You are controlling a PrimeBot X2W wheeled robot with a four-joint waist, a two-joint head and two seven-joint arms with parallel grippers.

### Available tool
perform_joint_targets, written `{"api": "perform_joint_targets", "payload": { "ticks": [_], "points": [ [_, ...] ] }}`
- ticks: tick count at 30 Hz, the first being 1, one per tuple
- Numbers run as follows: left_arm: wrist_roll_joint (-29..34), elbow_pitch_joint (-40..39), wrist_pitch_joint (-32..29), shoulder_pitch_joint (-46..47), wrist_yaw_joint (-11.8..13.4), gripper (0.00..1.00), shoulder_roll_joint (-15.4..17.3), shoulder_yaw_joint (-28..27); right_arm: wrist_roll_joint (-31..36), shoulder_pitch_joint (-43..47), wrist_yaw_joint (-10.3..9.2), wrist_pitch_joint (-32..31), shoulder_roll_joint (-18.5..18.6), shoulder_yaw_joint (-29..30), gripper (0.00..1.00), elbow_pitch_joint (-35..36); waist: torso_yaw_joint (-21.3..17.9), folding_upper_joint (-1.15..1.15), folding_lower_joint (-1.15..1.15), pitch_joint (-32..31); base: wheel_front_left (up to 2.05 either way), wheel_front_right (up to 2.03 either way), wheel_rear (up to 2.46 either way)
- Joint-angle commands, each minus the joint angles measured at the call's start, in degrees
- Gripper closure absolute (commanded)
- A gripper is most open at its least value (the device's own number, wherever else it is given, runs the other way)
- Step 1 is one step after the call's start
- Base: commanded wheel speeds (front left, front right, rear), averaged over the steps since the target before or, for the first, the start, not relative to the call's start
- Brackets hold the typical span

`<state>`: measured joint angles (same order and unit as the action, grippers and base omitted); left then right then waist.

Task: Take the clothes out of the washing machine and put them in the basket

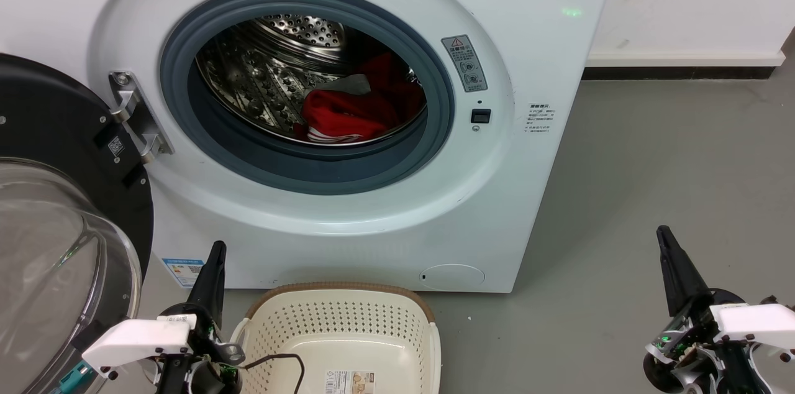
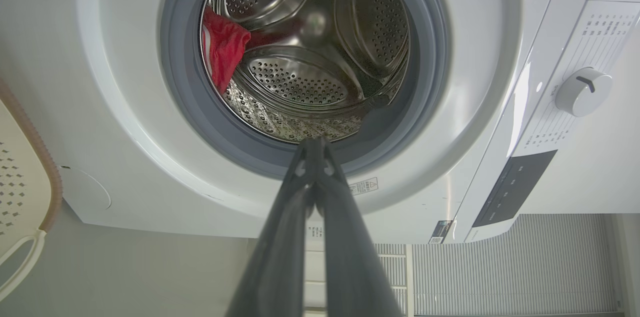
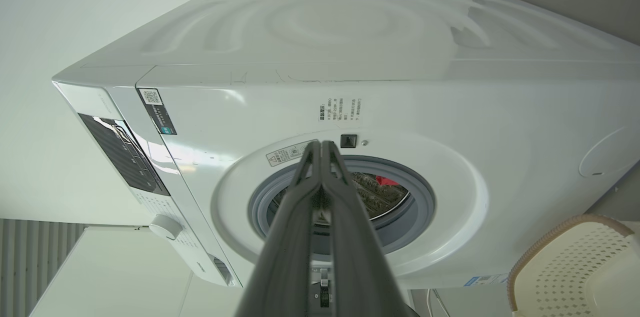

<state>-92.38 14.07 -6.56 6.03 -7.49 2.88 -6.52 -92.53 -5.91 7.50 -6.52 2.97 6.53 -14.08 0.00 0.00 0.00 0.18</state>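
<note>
Both your claws are pressed together, holding nothing: left claw (image 1: 217, 249) low beside the basket (image 1: 338, 288), right claw (image 1: 663, 233) well apart over the floor (image 1: 652, 151), while the red clothes (image 1: 348, 114) lie inside the open washing machine (image 1: 534, 46).

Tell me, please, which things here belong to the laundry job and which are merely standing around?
For the job: red clothes, washing machine, its open door, basket.
Just around: dark skirting strip, slatted grey panel.
</note>
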Motion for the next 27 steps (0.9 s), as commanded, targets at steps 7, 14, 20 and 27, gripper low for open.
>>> {"api": "perform_joint_targets", "payload": {
  "ticks": [7, 14, 20, 27],
  "points": [
    [-0.08, 0.01, -0.06, 0.44, -0.13, 1.00, -0.06, -0.11, 0.26, -0.67, -0.02, -0.05, -0.13, -0.01, 1.00, -0.07, 0.00, 0.00, 0.00, 0.00, 0.00, 0.00, 0.00],
    [-0.08, 0.01, -0.06, 0.44, -0.13, 1.00, -0.06, -0.11, 0.26, -0.68, -0.02, -0.04, -0.13, -0.01, 1.00, -0.07, 0.00, 0.00, 0.00, 0.00, 0.00, 0.00, 0.00],
    [0.13, 0.03, 0.83, -0.17, 0.01, 0.00, -0.03, 0.96, -0.11, 0.47, 0.00, 0.64, -0.01, -0.38, 0.00, 0.14, 0.00, 0.00, 0.00, 0.01, 0.00, 0.00, 0.00],
    [2.31, -1.18, 2.66, 0.00, 0.01, 0.00, -0.02, 2.17, 1.32, 1.19, 0.00, 2.58, 0.10, -1.23, 0.00, 1.34, 0.07, 0.00, 0.00, 0.04, 0.00, 0.00, 0.00]
  ]
}}
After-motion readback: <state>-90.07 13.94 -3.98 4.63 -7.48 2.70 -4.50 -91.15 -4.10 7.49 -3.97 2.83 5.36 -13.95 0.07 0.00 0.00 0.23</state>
